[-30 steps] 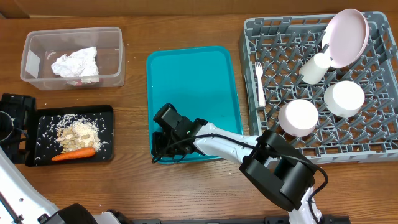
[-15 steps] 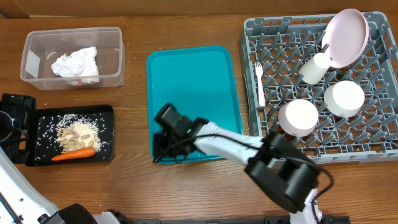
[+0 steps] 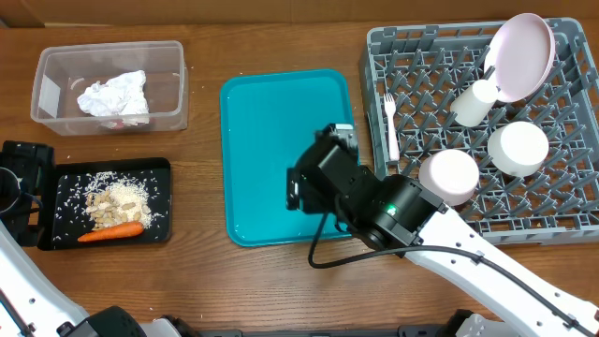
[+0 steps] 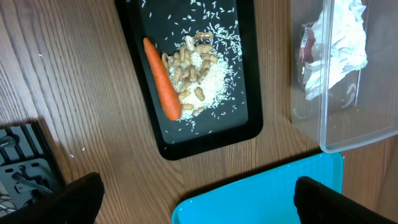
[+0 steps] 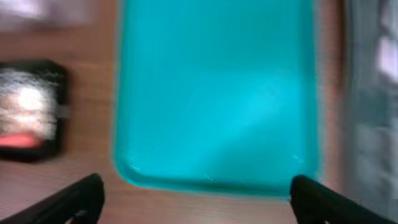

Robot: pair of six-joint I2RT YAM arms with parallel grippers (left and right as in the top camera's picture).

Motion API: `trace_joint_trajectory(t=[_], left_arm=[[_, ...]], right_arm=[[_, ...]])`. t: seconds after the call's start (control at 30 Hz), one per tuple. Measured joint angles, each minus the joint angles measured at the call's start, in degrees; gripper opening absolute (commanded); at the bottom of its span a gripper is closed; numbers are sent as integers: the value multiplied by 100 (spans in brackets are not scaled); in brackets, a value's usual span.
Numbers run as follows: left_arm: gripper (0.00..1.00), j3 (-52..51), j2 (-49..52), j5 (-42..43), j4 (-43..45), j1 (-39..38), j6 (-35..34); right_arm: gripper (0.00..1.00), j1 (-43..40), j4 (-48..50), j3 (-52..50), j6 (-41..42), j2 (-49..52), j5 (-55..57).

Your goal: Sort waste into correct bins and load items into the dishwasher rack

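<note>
We judge the sorting done; the crumpled napkin (image 3: 112, 95) and red wrapper (image 4: 308, 53) lie in the clear tub (image 3: 47, 103) at far left; the carrot (image 3: 110, 231) and nut scraps (image 3: 117, 201) lie in the black tray (image 3: 65, 183), nearer.

The plate (image 3: 522, 54), cup (image 3: 473, 103), two bowls (image 3: 449, 176) (image 3: 518, 148) and fork (image 3: 391, 126) sit in the rack (image 3: 412, 47) at right.

We expect the dishes to be hard, smooth and slippery, best taken by the rim; the napkin is soft and light; the carrot is stiff, best gripped mid-length.

The right gripper (image 5: 196, 199), fingers apart and empty, hangs over the bare teal tray (image 3: 271, 112), with the rack just to its right and the bins well apart to the left; the left gripper (image 4: 196, 199), also spread and empty, hangs near the black tray.
</note>
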Motion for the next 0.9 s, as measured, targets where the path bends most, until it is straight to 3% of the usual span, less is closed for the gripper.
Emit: trace_joint_trajectory(t=[0.2,0.43,0.7,0.9], left_arm=[[100,0,0,0,0,0,0],[100,0,0,0,0,0,0],[100,0,0,0,0,0,0],[100,0,0,0,0,0,0]], right_arm=[[100,-4,-1416,-11,2,-2,520],[100,-7,-1963,-11,-186,-2,590],[100,-79,-1888,-11,-223,-4,566],[100,-754,-820,-37,-431,-313,372]])
